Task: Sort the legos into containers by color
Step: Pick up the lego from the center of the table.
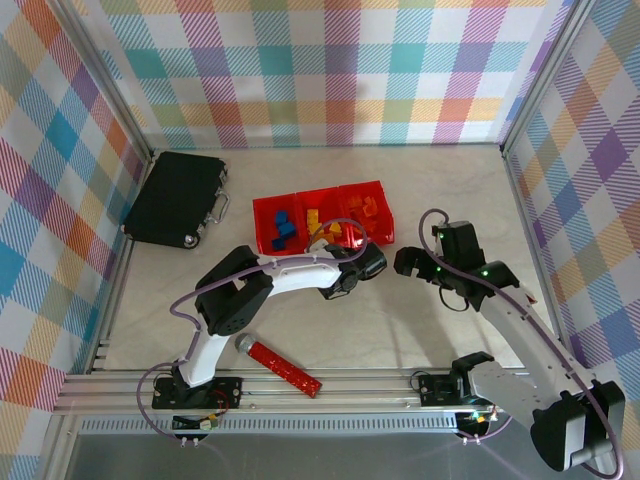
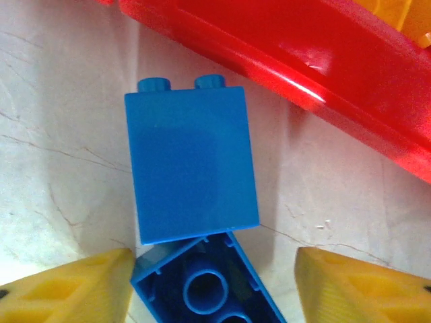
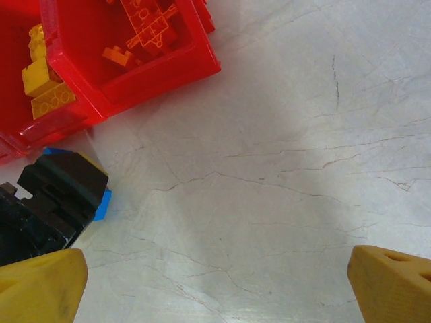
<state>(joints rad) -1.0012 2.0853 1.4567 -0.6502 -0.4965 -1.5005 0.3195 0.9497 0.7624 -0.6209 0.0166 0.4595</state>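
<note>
Two blue legos lie on the table just in front of the red containers (image 2: 323,74). One blue brick (image 2: 192,161) rests on its side. The other blue brick (image 2: 209,286) lies hollow side up between the yellow fingers (image 2: 67,289) of my left gripper (image 2: 212,289). That gripper is open around it, with a gap on the right side. In the top view my left gripper (image 1: 352,268) is at the containers' (image 1: 262,205) front edge. Blue (image 1: 283,228), yellow (image 1: 322,228) and orange legos (image 1: 368,208) lie in separate bins. My right gripper (image 3: 215,289) hangs open over bare table.
A flat black case (image 1: 175,198) lies at the back left. A long red speckled tube (image 1: 285,365) lies near the front edge between the arm bases. The right wrist view shows the left gripper's black body (image 3: 54,202) beside the containers (image 3: 135,87).
</note>
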